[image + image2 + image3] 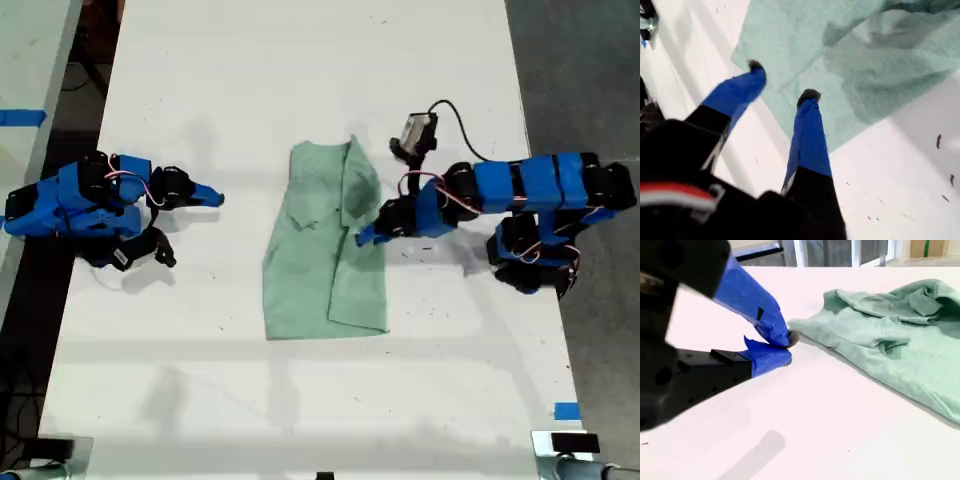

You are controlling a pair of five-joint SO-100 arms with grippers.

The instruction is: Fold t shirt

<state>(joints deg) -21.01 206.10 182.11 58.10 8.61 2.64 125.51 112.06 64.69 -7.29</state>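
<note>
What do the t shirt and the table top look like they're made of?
The t shirt looks like thin soft knit cloth, matte: it creases and folds limply. The table looks like a hard, smooth white board, slightly glossy; the exact material is unclear.

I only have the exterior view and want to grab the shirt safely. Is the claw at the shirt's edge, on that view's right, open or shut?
Observer: That is the first claw. Its wrist view shows the jaws open, both tips over the shirt.
Operator: Any cloth pinched?
Observer: No, the tips stand apart with nothing gripped between them.
Operator: And the other claw?
Observer: The second claw is shut on nothing, apart from the shirt, over bare table.
</note>
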